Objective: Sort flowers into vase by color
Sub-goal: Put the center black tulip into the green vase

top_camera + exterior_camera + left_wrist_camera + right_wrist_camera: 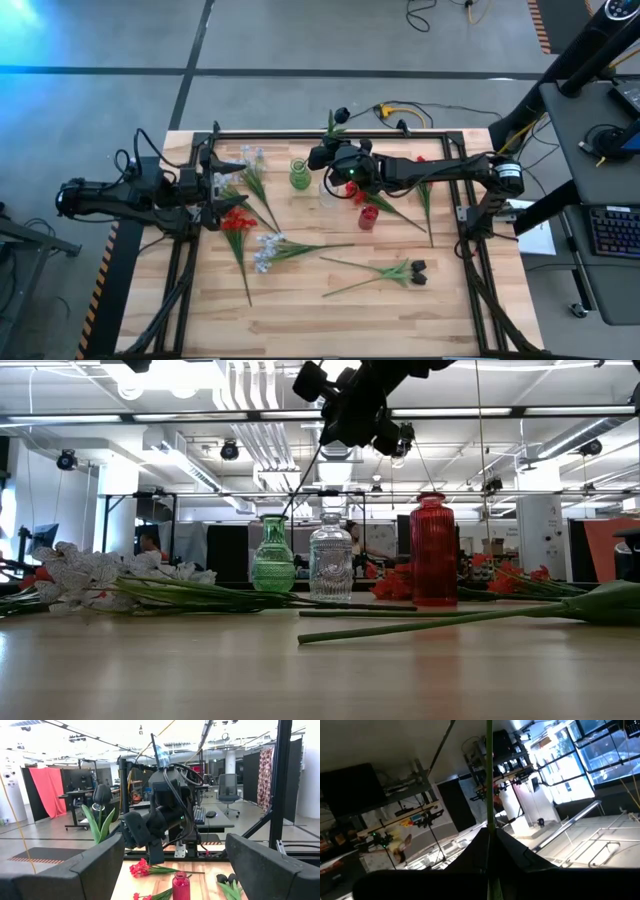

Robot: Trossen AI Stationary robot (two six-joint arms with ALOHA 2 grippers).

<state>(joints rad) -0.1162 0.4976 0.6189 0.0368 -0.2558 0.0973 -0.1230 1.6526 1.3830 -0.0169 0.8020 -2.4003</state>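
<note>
My right gripper (pixel 325 157) hangs over the far middle of the table, shut on a dark-budded flower (pixel 339 116). The flower's leaves (pixel 97 824) stand beside the fingers. Below it stand three vases in a row: green (pixel 273 555), clear (pixel 331 558) and red (pixel 434 550). On the table lie red flowers (pixel 237 222), white flowers (pixel 268 250) and a dark-budded one (pixel 415 270). My left gripper (pixel 222 190) waits open at the table's left, level, touching nothing. My right gripper pinches the flower's thin green stem (pixel 490 795) between its two shut fingers (pixel 512 852), which lie across the stem. The flower is lifted clear and tilted, with the bud end up toward the far edge. Its bare lower end (pixel 292 500) slants down close above the green vase's mouth.
More white flowers (pixel 250 160) lie at the far left by my left gripper, and more red ones (pixel 355 195) lie around the red vase (pixel 368 216). A black frame (pixel 470 200) borders the table. The near strip of the wood is bare.
</note>
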